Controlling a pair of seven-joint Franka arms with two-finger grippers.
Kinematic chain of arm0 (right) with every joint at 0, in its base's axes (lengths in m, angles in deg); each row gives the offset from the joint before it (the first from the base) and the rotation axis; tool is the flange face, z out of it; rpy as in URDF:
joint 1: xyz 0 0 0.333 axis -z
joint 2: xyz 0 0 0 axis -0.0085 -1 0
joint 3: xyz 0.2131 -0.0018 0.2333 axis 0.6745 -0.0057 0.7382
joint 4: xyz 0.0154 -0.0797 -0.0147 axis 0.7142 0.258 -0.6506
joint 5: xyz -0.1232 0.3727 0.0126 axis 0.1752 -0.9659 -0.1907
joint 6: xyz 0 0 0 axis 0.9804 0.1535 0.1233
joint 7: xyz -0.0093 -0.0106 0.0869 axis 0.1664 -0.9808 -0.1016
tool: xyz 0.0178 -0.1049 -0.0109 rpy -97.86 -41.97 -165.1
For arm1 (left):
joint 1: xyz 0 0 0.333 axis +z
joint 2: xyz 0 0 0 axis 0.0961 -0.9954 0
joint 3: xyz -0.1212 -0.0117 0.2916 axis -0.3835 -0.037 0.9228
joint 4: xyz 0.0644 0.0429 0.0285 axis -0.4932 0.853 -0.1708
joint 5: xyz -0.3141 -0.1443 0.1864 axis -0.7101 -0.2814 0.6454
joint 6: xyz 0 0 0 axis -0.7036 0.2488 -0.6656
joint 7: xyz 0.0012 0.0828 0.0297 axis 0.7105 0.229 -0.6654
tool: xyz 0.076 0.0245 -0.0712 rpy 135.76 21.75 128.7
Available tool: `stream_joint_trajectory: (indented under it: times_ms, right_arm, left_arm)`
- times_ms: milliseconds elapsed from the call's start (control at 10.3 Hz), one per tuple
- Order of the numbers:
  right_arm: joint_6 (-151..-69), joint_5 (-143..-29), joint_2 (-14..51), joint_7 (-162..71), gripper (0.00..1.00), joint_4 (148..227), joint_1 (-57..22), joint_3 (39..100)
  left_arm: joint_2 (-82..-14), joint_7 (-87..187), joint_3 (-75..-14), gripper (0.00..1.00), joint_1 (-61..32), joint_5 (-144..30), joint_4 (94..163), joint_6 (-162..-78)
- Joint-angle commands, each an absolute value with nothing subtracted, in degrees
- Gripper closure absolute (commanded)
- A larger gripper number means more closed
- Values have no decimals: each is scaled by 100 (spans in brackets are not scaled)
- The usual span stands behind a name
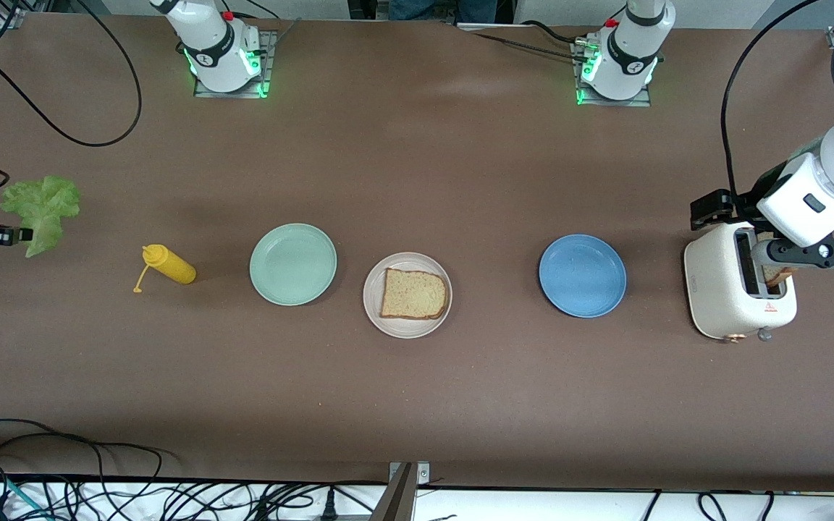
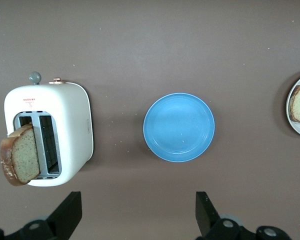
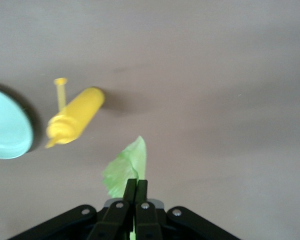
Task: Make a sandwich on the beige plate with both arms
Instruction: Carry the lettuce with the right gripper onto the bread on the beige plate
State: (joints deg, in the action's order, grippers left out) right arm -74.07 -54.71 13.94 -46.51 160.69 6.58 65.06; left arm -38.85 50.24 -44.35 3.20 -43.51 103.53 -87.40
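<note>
One tan bread slice (image 1: 414, 294) lies flat on the beige plate (image 1: 407, 330) in the middle of the table. A second slice (image 2: 20, 155) stands tilted out of a slot of the white toaster (image 1: 728, 304) at the left arm's end. My left gripper (image 2: 138, 215) hangs open and empty above the toaster, its fingers (image 2: 70, 212) spread wide. My right gripper (image 1: 24, 234) is up over the right arm's end of the table, shut on the ruffled green lettuce leaf (image 1: 42, 205), which shows past its fingertips (image 3: 136, 186) in the right wrist view.
A blue plate (image 1: 582, 276) sits between the toaster and the beige plate. A mint-green plate (image 1: 292, 263) and a yellow squeeze bottle (image 1: 171, 265) lying on its side are toward the right arm's end. Cables run along the table's edges.
</note>
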Motion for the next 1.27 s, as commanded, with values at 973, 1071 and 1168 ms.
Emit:
stream_joint_trajectory:
  times_ms: [973,1071,1168]
  right_arm:
    - [-9892,-8833,718,2059,100,15678,-821,7513]
    - [-10156,-9045,630,2227,100,15687,-953,7513]
    - [-10437,-9195,508,2394,100,15687,-1076,7513]
  left_arm:
    - [-3875,5141,-4432,0,240,-4393,10344,-8750]
    - [-3875,5141,-4432,0,257,-4411,10344,-8750]
    - [-3875,5141,-4432,0,249,-4402,10344,-8741]
